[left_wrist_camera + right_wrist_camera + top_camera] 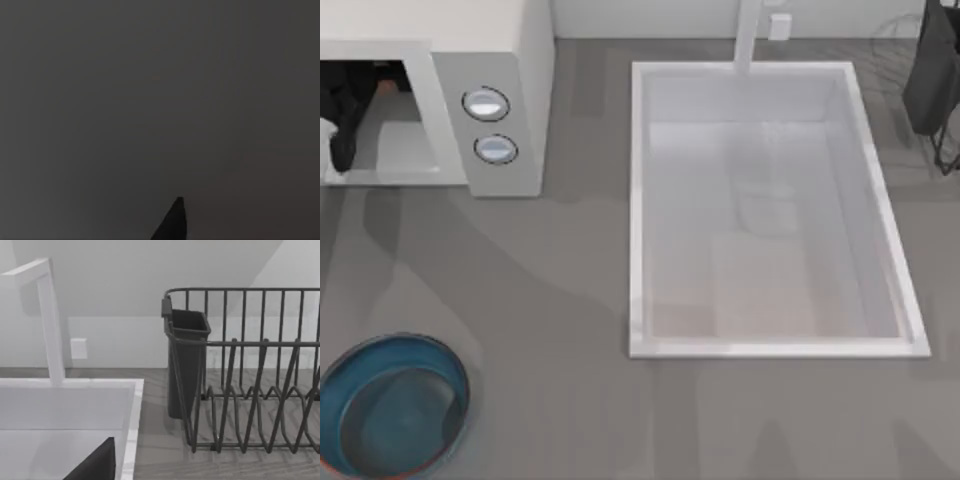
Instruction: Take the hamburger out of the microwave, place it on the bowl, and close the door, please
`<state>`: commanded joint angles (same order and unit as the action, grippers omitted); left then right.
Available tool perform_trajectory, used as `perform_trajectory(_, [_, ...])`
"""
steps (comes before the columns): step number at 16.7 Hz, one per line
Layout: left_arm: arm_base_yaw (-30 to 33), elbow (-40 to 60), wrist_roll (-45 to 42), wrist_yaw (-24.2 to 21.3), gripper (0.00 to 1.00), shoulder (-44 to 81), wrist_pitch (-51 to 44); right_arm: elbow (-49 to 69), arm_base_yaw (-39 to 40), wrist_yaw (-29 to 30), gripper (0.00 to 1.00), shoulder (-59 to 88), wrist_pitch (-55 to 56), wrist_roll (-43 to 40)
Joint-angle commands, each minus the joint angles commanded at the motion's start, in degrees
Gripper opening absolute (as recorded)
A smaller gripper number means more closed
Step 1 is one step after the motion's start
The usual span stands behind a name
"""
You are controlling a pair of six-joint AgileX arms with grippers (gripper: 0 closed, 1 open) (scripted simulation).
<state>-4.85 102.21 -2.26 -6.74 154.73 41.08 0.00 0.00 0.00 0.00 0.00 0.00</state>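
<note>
left gripper point(340, 150) inside microwave point(510, 60) cavity, bowl point(340, 375) at table's front-left edge

The left hand point(342, 125) is reaching into the microwave point(470, 60) cavity — its fingers are lying too deep in shadow to tell. The left wrist view is showing dark. The bowl point(395, 350) and dish rack point(250, 370) are each being cut off by a picture's edge.

matt white microwave point(510, 60), glossy teal bowl point(390, 405), smooth white sink point(770, 80), dark wire rack point(250, 370), matt grey table point(540, 300)
</note>
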Motion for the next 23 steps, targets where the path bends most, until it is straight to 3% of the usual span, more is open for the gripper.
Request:
perform_trajectory(6, [-0.72, -9.48, -0.19, -0.66, 0.00, -3.84, 5.94, 0.00, 0.00, 0.00, 1.00, 0.00, 0.00, 0.00])
perform_trajectory(17, [-3.87, -54.07, -1.00, -3.55, 0.00, -20.76, 31.88, 0.00, 0.00, 0.00, 1.00, 0.00, 0.00, 0.00])
perform_trajectory(23, [-4.40, -60.01, -1.14, -4.03, 0.00, -23.65, 36.17, 0.00, 0.00, 0.00, 1.00, 0.00, 0.00, 0.00])
